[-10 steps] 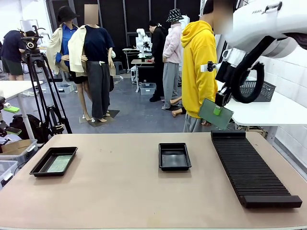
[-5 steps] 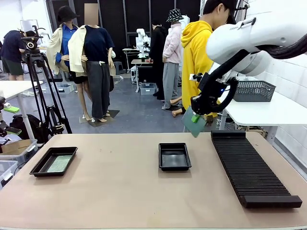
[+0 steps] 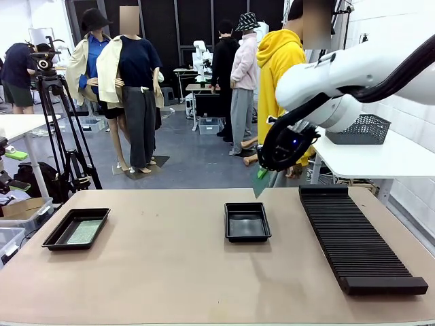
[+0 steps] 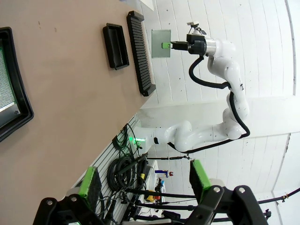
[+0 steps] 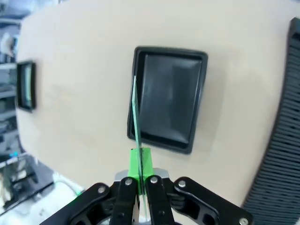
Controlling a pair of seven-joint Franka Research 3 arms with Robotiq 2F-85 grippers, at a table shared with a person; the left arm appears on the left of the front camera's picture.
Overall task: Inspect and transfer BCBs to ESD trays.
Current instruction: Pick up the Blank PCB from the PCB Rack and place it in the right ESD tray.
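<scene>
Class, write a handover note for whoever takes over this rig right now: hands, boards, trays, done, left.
Left hand open, empty, off the table.
Right hand shut on second BCB, held on edge in the air by the empty middle ESD tray.
Done: first BCB lies in left ESD tray.
Left: lay second BCB in middle ESD tray, release.

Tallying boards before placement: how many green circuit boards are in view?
2. Placed board lies in the left tray; held board is clamped by the right gripper, in the air near the middle tray. None seen in the rack.
</scene>
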